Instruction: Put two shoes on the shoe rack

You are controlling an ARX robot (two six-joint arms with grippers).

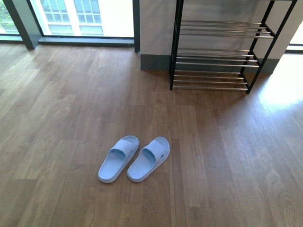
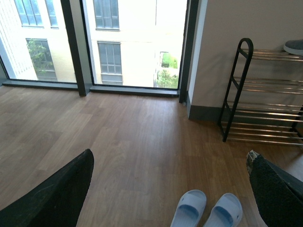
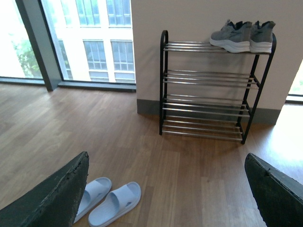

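Sitting up on the top tier of the shoe rack, the two grey sneakers are side by side and touching, at the end of the rack farther from the window. One sneaker shows its full side: its white sole is flat on the chrome rods, its long axis runs along the rods, and its toe is aimed toward the window end. The second sneaker sits right at the corner post and looks shorter from here, so I can't tell which way it points.

Down on the wooden floor, well apart from the rack, lies a pair of pale blue slides. They are close together and parallel, with their toes angled away from the robot and toward the rack. In the front view the rack's top tier is cut off by the frame.

The left gripper has its dark fingers spread wide with nothing held between them. The right gripper is the same, jaws wide apart and holding nothing, raised above the floor and facing the rack.
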